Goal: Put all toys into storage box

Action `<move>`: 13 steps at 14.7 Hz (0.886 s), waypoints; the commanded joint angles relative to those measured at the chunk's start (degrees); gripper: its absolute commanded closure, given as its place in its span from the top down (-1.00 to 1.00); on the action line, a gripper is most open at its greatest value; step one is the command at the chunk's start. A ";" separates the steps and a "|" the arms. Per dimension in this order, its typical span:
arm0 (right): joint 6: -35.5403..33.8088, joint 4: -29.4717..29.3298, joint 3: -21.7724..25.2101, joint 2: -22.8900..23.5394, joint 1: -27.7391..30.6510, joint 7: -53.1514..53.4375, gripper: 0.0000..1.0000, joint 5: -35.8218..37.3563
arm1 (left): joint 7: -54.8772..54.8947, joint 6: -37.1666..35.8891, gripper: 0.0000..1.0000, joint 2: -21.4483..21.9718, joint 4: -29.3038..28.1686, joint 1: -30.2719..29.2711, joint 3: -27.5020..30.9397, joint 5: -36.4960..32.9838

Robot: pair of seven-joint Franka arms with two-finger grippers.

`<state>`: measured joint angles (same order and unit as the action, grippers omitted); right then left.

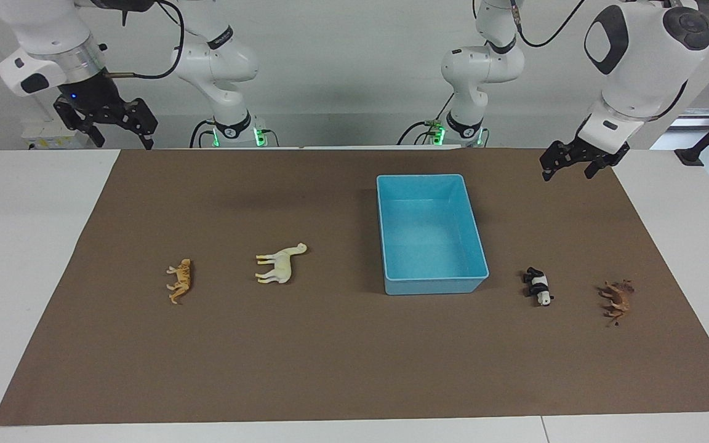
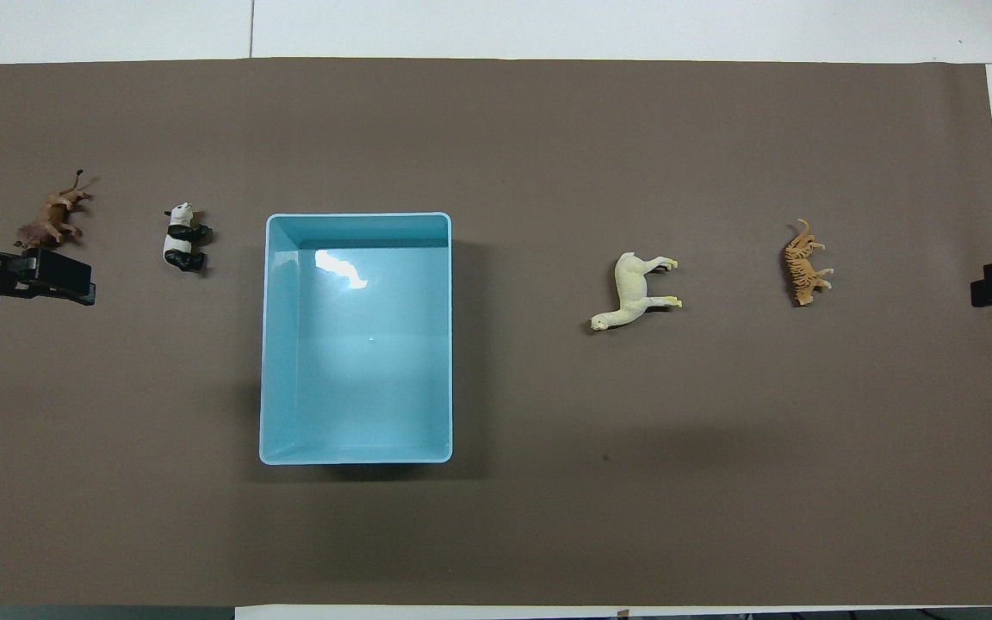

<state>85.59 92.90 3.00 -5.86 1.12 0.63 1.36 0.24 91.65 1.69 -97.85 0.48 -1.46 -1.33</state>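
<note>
Both jaws raised, spread, grasping nothing.
My left gripper (image 1: 567, 165) hangs over the worktop's brown mat (image 1: 330, 369); right gripper (image 1: 108, 123) likewise; four toys lie outside the storage box (image 1: 391, 203).

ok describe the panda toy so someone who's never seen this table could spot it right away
Start at the light blue storage box on the brown mat. Toward the left arm's end of the table from it, two toys lie on their sides. The panda is the one closer to the box, black and white, while the brown animal beside it almost blends into the mat.
</note>
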 commanded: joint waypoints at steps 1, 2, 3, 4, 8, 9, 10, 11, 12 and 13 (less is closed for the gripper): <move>-0.68 0.88 -0.45 -1.09 0.73 0.60 1.00 -0.30 | 0.38 -0.07 1.00 0.94 -0.41 -0.05 0.14 -0.34; -0.68 0.97 -0.54 -1.09 0.64 0.60 1.00 -0.30 | 0.46 0.02 1.00 0.94 -0.41 -0.05 0.14 -0.34; -0.68 0.97 -0.54 -1.09 0.55 0.60 1.00 -0.30 | 0.47 0.11 1.00 0.86 -0.41 -0.05 0.14 -0.34; -0.68 0.97 -0.54 -1.09 0.55 0.60 1.00 -0.30 | 0.47 0.02 1.00 0.85 -0.41 -0.05 0.14 -0.34; -2.25 0.88 -0.45 -1.09 0.64 0.69 1.00 -0.30 | 0.46 0.02 1.00 0.94 -0.41 -0.05 0.06 -0.34; -4.01 0.97 -0.45 -1.26 0.72 0.60 1.00 -0.30 | 0.47 0.02 1.00 0.94 -0.41 -0.05 0.14 -0.34; -4.20 1.31 -0.45 -1.52 0.81 0.60 1.00 -0.30 | 0.47 0.11 1.00 0.94 -0.41 -0.05 0.14 -0.34; -3.42 1.84 -0.45 -1.70 0.81 0.60 1.00 -0.30 | 0.47 0.02 1.00 0.94 -0.41 -0.05 0.14 -0.34; -2.28 3.15 -0.45 -2.14 0.81 0.60 1.00 -0.30 | 0.47 0.02 1.00 0.94 -0.41 -0.05 0.14 -0.34; 0.17 5.34 -0.36 -2.75 0.90 0.34 1.00 -0.39 | 0.47 0.02 1.00 0.86 -0.41 -0.05 0.14 -0.34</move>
<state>82.42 93.48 3.00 -6.21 1.12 0.63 1.36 0.24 91.65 1.70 -97.85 0.48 -1.46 -1.33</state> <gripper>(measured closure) 0.000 0.000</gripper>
